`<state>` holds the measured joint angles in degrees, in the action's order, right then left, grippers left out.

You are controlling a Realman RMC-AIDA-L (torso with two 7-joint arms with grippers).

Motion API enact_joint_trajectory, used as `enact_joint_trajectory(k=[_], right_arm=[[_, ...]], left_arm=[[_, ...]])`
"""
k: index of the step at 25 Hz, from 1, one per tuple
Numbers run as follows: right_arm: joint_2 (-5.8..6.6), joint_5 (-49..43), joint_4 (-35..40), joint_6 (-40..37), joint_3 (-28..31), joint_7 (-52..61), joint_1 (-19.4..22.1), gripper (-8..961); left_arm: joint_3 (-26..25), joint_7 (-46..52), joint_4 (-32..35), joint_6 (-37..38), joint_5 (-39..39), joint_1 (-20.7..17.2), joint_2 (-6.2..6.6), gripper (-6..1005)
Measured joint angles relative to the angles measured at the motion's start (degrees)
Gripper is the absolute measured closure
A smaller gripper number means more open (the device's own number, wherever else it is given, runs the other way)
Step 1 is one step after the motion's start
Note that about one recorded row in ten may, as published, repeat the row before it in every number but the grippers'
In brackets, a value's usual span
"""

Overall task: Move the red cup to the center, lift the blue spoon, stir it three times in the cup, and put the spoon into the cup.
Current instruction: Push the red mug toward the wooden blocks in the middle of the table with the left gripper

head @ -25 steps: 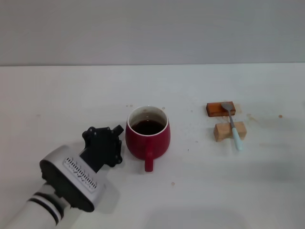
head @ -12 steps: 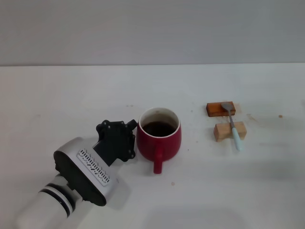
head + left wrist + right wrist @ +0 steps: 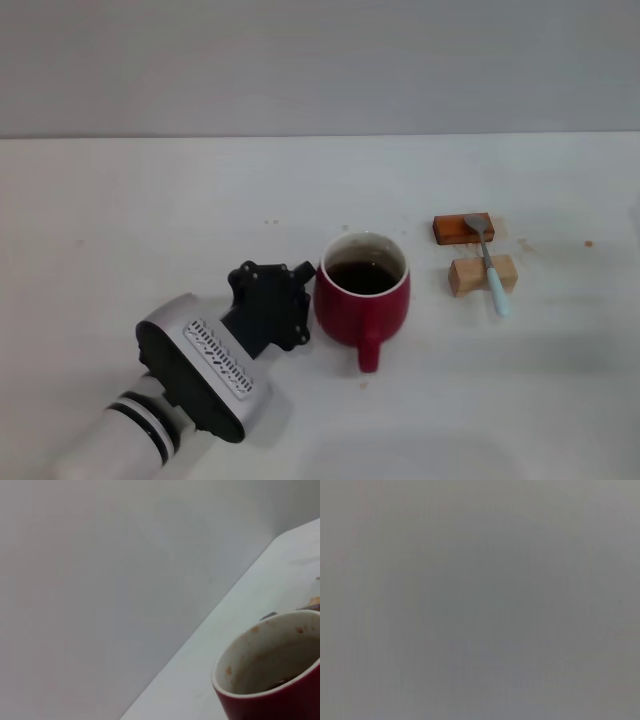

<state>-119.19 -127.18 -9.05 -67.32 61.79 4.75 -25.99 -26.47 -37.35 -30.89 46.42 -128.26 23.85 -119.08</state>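
Where the pale, matte surface (image 3: 150, 200) meets a plain grey wall, the following items stand.

Item 1, the red cup (image 3: 362, 300): squat, rounded ceramic mug, glossy dark-red outside, white inside with brownish flecks near the rim, holding dark liquid. Its loop handle points toward the robot. It stands upright near the middle of the surface, left of the spoon and blocks and apart from them. The left wrist view shows its rim and stained inner wall (image 3: 272, 665) close up.

Item 2, the blue spoon (image 3: 488, 262): slim, with a grey metal bowl and neck and a pale light-blue handle. It lies across two blocks, bowl on the farther one, handle tip reaching down past the nearer one toward the surface.

Item 3, orange-brown block (image 3: 458, 229): flat, rectangular, glossy, the farther of the pair.

Item 4, tan wooden block (image 3: 475, 275): light, unfinished look, rectangular, just in front of the orange-brown one.

Item 5, left gripper (image 3: 300, 300): black, knobbly housing on a silver-grey wrist with a ribbed panel and a white, black-banded forearm. It sits low, right against the cup's left side; whether its fingers are spread or pinching cannot be told.

Item 6, right arm: out of sight; its wrist view is a featureless grey.
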Motion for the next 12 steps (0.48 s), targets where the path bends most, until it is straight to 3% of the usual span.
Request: enact_joint_trajectory(k=[7, 12], right_arm=[[-0.02, 0.00, 0.00, -0.13, 0.00, 0.00, 0.10, 202], [-0.17, -0.05, -0.48, -0.01, 0.00, 0.00, 0.62, 203]], left_arm=[[1.52, 0.00, -1.60, -1.30, 0.03, -0.17, 0.00, 988], [-0.65, 1.31, -1.32, -0.54, 0.68, -1.13, 0.00, 988]])
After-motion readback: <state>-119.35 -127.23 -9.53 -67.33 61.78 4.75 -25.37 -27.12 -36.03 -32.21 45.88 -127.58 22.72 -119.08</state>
